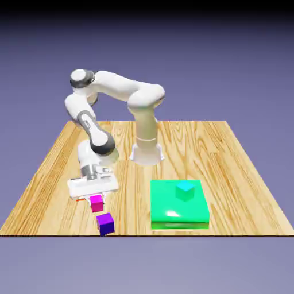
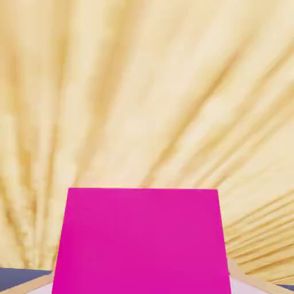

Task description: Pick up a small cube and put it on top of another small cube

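At table's near edge:
hand (image 1: 95, 199): closed around magenta cube (image 1: 96, 203), apparently gripped
target: purple cube (image 1: 105, 223), just beside
tip: lift straight, center before lowering

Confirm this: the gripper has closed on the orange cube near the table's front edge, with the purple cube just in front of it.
Wrong colour. The cube in the gripper is the magenta cube, not orange; the hand view shows it filling the space between the fingers. The rest stands: in the exterior view the purple cube sits just in front, near the table front edge.
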Controlling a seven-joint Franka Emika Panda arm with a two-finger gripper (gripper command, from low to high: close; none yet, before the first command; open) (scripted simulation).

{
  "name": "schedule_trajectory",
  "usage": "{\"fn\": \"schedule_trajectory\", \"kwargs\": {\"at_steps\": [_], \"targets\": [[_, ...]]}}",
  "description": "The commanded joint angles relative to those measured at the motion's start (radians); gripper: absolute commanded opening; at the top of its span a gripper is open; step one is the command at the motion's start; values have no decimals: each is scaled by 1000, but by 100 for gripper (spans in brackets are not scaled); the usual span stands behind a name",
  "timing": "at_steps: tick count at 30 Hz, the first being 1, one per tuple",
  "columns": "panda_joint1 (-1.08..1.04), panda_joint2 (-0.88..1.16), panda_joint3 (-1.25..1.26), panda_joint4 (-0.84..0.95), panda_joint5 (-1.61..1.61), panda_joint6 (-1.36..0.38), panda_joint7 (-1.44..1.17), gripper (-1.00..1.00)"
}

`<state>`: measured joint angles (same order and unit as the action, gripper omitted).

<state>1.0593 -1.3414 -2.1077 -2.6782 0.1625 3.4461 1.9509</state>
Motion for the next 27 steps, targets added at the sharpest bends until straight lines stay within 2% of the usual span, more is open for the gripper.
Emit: {"fn": "schedule_trajectory", "kwargs": {"at_steps": [1, 17, 27], "targets": [[-9, 2, 14, -2, 44, -5, -36, -100], [-161, 26, 235, -33, 739, -65, -603, -100], [-342, 372, 464, 166, 744, -396, -649, -100]]}}
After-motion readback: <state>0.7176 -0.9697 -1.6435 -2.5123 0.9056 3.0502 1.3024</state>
